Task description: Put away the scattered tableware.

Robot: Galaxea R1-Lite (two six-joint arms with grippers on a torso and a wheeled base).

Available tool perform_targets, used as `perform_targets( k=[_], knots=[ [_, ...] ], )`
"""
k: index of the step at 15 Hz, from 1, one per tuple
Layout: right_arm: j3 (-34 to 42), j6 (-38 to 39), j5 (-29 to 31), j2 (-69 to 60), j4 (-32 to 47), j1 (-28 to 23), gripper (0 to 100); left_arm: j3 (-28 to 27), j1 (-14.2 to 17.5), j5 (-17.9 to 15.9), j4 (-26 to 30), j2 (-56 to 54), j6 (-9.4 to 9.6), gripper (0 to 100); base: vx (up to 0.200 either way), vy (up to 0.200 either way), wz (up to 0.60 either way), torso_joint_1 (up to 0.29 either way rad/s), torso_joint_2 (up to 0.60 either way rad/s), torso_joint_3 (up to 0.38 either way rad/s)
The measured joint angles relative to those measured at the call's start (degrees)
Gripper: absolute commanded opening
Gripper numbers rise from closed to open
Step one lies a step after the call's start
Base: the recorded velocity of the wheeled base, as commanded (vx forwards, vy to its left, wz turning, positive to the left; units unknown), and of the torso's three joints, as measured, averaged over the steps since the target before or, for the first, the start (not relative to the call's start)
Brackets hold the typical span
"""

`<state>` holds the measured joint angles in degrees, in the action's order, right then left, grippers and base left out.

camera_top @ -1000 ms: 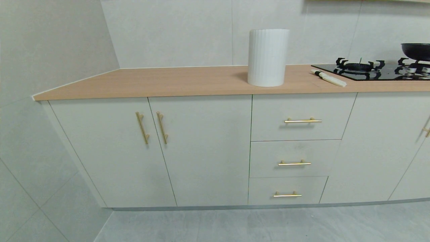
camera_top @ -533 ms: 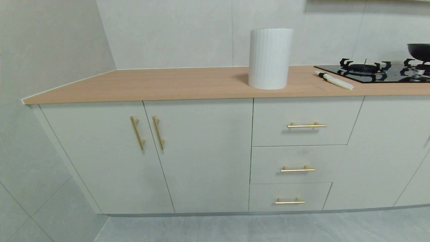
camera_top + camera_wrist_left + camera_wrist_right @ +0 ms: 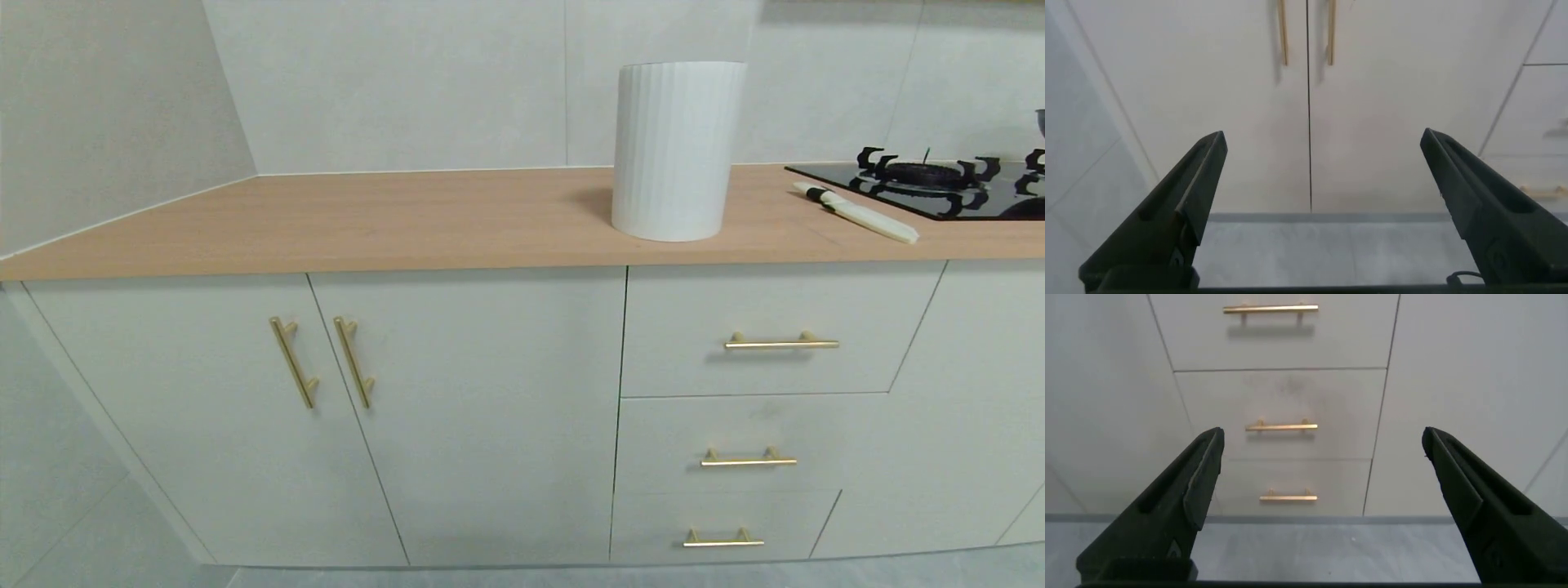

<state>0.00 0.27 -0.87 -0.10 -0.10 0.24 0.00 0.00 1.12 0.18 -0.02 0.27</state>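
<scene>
Your cream utensil (image 3: 856, 214) lies flat on the table (image 3: 408, 220), between the white ribbed holder (image 3: 674, 151) and the stove (image 3: 939, 184). It looks slim, stiff and light; pinch across its middle. Both the left gripper (image 3: 1323, 212) and right gripper (image 3: 1319, 506) have fingers wide apart, holding nothing

The hob (image 3: 971, 204) runs off the right edge, and the pan (image 3: 1041, 122) there is a mere sliver. The canister (image 3: 674, 151) hides its inside (its ribbed wall blocks it). The bench (image 3: 367, 220) is cut at left.
</scene>
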Motion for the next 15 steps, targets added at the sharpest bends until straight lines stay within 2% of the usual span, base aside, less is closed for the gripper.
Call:
perform_targets(
  k=[4, 15],
  knots=[
    [0.0, 0.0, 0.0, 0.0, 0.0, 0.0, 100, 0.0, 0.0, 0.0, 0.0, 0.0, 0.00, 100, 0.200, 0.000, 0.00, 0.005, 0.00, -0.002],
    [0.0, 0.0, 0.0, 0.0, 0.0, 0.0, 100, 0.0, 0.0, 0.0, 0.0, 0.0, -0.11, 100, 0.000, 0.000, 0.00, 0.000, 0.00, 0.000]
  ],
)
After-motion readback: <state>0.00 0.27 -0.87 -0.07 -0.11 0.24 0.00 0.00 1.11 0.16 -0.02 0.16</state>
